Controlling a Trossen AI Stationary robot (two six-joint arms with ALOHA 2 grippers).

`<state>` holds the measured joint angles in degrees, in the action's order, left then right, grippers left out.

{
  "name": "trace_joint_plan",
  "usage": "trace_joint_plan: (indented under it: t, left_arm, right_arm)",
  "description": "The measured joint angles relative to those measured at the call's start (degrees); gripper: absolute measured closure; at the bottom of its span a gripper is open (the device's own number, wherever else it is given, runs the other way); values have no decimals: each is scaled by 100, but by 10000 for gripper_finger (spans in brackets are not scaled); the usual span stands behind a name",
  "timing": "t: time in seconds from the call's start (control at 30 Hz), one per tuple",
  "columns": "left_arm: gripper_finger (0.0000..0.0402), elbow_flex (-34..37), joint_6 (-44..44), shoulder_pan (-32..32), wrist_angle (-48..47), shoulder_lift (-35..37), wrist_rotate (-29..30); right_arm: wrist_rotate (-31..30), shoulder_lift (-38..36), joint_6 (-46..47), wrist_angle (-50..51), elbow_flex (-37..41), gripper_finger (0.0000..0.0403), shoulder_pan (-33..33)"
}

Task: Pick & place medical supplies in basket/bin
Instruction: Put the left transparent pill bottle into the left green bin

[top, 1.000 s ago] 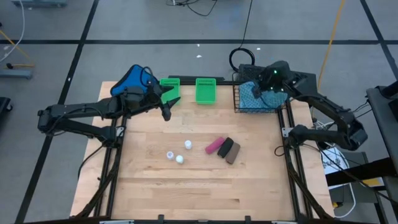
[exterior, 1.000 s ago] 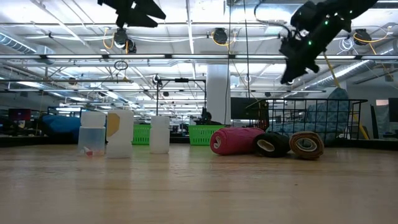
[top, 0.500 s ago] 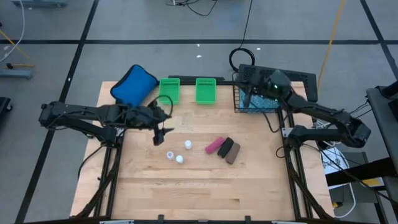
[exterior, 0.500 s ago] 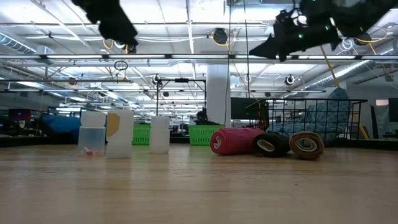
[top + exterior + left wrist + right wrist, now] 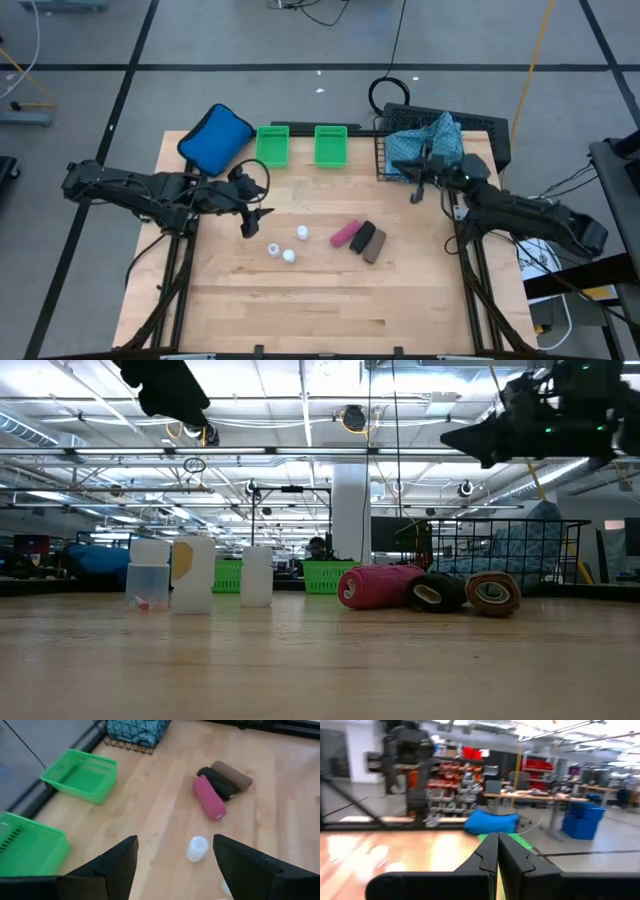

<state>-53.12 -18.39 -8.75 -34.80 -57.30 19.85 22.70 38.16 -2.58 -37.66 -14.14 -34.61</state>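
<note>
The right gripper (image 5: 497, 851) fills the lower middle of the right wrist view, its two dark jaws pressed flat together with only a thin seam between them, nothing held. Behind it runs the light wooden bench (image 5: 435, 851). On the bench, off to one side, sit blurred pale shapes (image 5: 376, 856), too soft to identify. Farther back lies a solid blue padded pouch (image 5: 491, 822), and just beside the jaws a sliver of a bright green plastic bin (image 5: 516, 839) shows. Beyond the bench stand the other dark arm (image 5: 410, 750), shelving with red and white items (image 5: 455, 782), desks and blue crates (image 5: 585, 820).
</note>
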Motion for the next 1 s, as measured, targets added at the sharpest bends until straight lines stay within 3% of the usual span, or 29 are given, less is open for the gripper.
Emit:
trace_joint_plan:
  t: [0.27, 0.43, 1.0]
  left_arm:
    - [133, 3, -298, -41, -226, -231, -196]
    - [133, 7, -43, -140, -565, -624, -472]
    - [133, 7, 50, -321, -706, -2094, -1380]
  right_arm:
    - [0, -1948, -435, 2515, 128, 399, 649]
    - [2, -2636, -188, 2548, 298, 401, 783]
    - [-4, -2785, -158, 2568, 934, 396, 776]
